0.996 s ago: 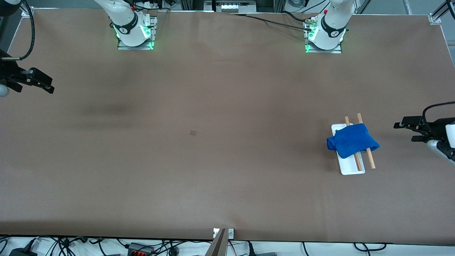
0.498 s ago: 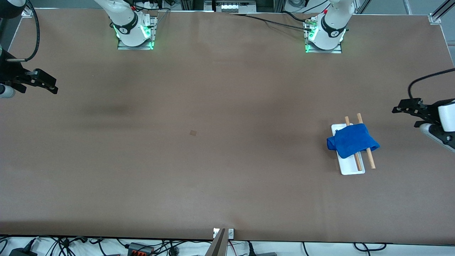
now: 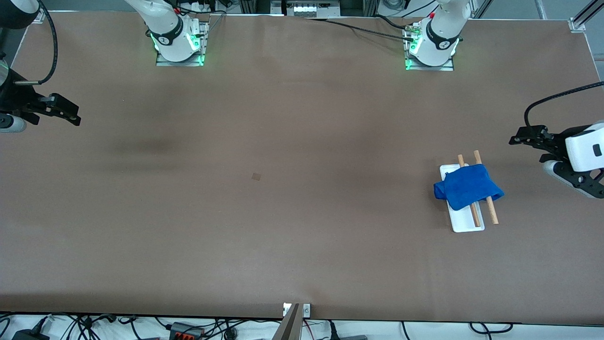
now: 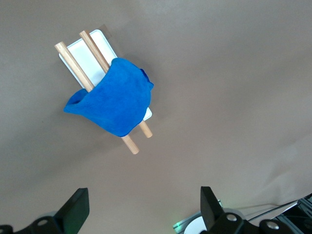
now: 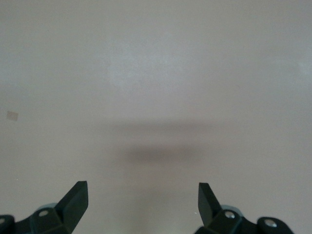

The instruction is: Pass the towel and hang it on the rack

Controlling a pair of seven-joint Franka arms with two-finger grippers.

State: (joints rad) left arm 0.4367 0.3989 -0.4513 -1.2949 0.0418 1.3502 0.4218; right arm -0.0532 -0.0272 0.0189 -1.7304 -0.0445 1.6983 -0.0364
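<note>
Towel (image 3: 468,190) bright blue, plain. Rack (image 3: 465,222): white tray base, two light-brown wooden rods. Table (image 3: 283,189) flat brown, one small darker brown square patch (image 3: 256,176). Left gripper (image 3: 527,138) and right gripper (image 3: 66,112) black, both on white arms. Arm bases white with green lights.

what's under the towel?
The towel drapes over both wooden rods of the rack, above its white tray. The rods' middles are covered; the upright isn't visible.
</note>
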